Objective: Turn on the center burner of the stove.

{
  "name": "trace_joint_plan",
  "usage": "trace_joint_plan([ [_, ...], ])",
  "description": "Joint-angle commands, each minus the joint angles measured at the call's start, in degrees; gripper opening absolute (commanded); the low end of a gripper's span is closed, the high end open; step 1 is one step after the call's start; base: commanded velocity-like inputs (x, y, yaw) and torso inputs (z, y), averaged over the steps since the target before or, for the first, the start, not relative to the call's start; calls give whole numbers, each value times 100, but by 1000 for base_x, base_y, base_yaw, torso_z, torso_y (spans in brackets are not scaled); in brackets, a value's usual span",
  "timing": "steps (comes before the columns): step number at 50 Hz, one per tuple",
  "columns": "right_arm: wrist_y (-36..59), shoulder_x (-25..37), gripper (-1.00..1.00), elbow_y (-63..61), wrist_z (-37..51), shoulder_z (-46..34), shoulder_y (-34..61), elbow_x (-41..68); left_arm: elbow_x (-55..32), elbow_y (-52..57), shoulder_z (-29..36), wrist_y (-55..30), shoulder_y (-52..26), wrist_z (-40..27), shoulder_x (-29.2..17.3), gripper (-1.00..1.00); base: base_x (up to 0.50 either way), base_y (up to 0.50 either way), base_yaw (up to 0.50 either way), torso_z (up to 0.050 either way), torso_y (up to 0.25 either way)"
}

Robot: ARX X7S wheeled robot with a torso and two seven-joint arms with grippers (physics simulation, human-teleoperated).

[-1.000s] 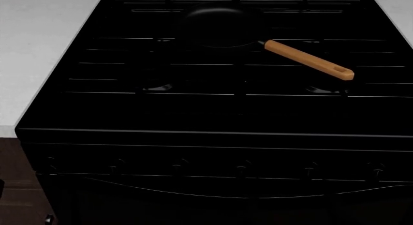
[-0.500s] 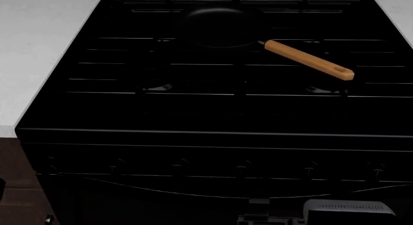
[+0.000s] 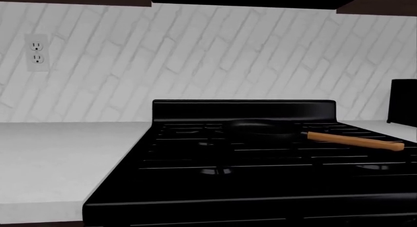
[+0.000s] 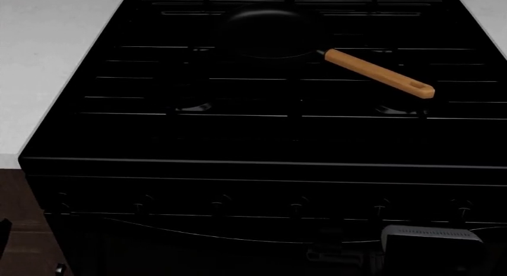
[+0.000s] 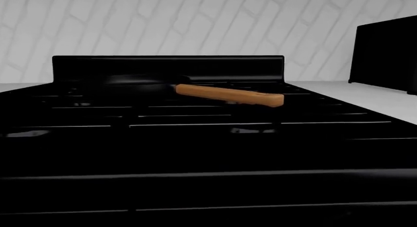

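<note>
Head view: right gripper (image 4: 341,252) is hovering low before the stove (image 4: 262,139), below its knobs (image 4: 298,205); jaw state is remaining impossible to tell.

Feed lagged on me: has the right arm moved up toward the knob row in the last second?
Yes. The right arm has risen into the head view from the bottom edge, closer to the knob row on the stove front. It remains below the knobs.

No readable text, label, brand, number or sign appeared in any view. The stove (image 4: 262,139), its front knobs (image 4: 298,205) and the wooden-handled pan (image 4: 273,32) on its grates carried no legible markings, and neither did the wall outlet (image 3: 36,51) left of the stove.
</note>
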Motion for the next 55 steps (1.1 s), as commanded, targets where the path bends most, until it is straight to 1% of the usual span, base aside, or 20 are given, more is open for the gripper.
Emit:
trace_joint_plan([
  [1,-144,7,100,507,-88,-52,227,40,68,-15,48,54,5,-50,-28,100,0,0,0,0,0],
  [2,-145,9,100,507,-85,-55,227,43,64,-15,50,55,4,-55,-33,100,0,0,0,0,0],
  [3,-242,7,100,789,-107,-56,335,37,67,-27,54,78,8,-59,-40,100,0,0,0,0,0],
  [5,-704,-19,100,1926,-208,-88,887,-29,113,-75,90,113,-6,-76,-55,100,0,0,0,0,0],
  [6,-745,-21,100,2018,-210,-99,926,-41,105,-83,86,117,-9,-83,-57,100,0,0,0,0,0],
  [8,-515,-14,100,1815,-181,-124,958,-30,78,-65,95,88,-16,-83,-67,100,0,0,0,0,0],
  [16,-974,-29,100,2771,-217,-93,1248,-10,58,-57,121,77,-29,-134,-96,100,0,0,0,0,0],
  [22,-941,-23,100,2780,-210,-122,1257,2,29,-78,133,97,-33,-154,-123,100,0,0,0,0,0],
  [23,-1001,-15,100,3081,-243,-157,1368,-37,8,-66,125,78,-35,-157,-125,100,0,0,0,0,0],
  [30,-1101,-20,100,3309,-258,-183,1374,-29,-1,-77,154,74,-55,-192,-155,100,0,0,0,0,0],
  [32,-1276,-30,100,3527,-280,-186,1399,-33,3,-51,168,57,-53,-208,-163,100,0,0,0,0,0],
  [34,-1128,-18,100,3344,-253,-197,1359,-26,-2,-47,177,59,-50,-214,-174,100,0,0,0,0,0],
  [41,-1244,-11,100,3540,-267,-198,1419,-1,-12,-53,183,87,-44,-230,-191,100,0,0,0,0,0],
  [45,-1815,-15,100,4462,-314,-195,1787,-52,-2,-52,202,90,-53,-259,-204,100,0,0,0,0,0],
  [47,-1710,-2,100,4414,-300,-208,1854,-57,-15,-70,176,125,-60,-282,-199,100,0,0,0,0,0],
  [49,-2002,-19,100,4829,-346,-207,1988,-63,-3,-81,197,141,-57,-288,-211,100,0,0,0,0,0],
  [54,-2174,-8,100,5524,-430,-283,2451,-141,-1,-90,214,127,-73,-317,-230,100,0,0,0,0,0],
  [55,-2093,-7,100,5426,-422,-277,2431,-125,-4,-96,220,128,-75,-318,-235,100,0,0,0,0,0],
])
